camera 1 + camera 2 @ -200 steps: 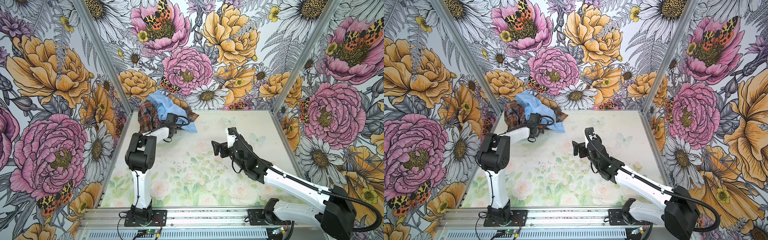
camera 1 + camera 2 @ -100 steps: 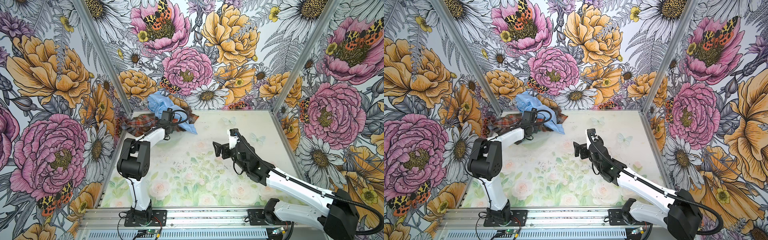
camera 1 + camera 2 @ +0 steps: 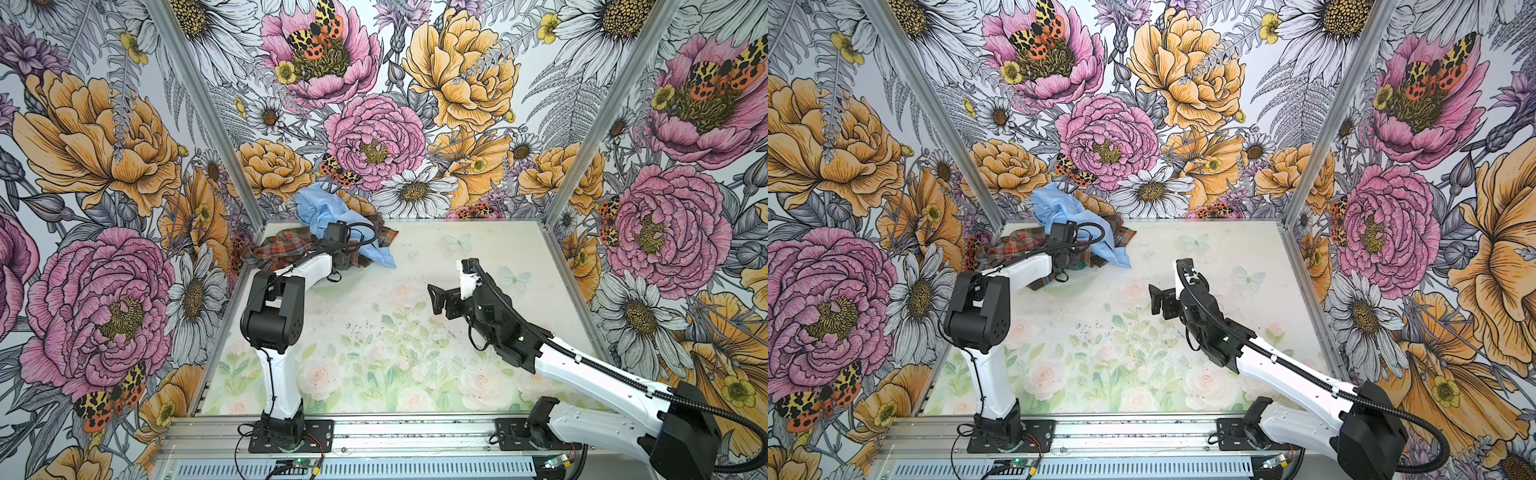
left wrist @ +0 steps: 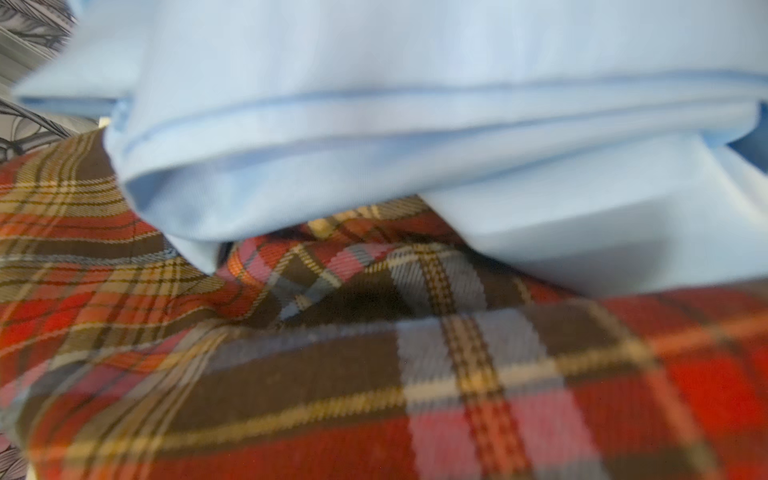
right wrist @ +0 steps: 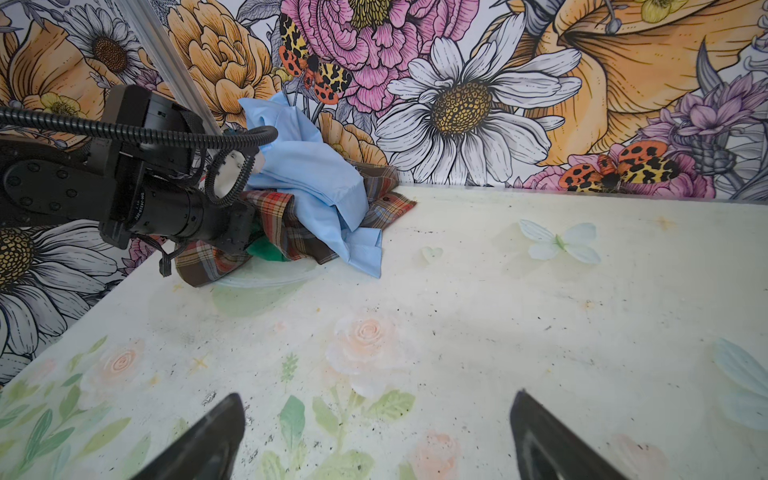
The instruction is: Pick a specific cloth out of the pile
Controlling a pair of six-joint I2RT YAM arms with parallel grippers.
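Right wrist view, green cloth [image 5: 266,251] beneath plaid shirt [image 5: 286,226], axis hidden

Both arms look like twins: smooth white shells linked by chunky black joint housings. The left arm [image 3: 284,386] stands on a black base plate [image 3: 318,434] bolted onto the aluminium rail [image 3: 415,432]; the right arm [image 3: 594,368] is bolted further along that rail. Up from the rail, the left arm's black elbow block [image 3: 272,318] is dotted with small round screw holes. A ribbed black hose [image 5: 124,132] runs along it, and its wrist barrel [image 5: 166,212] carries tiny white lettering. The right hand [image 5: 378,395] ends in two dark, wedge-shaped fingers [image 5: 208,440].
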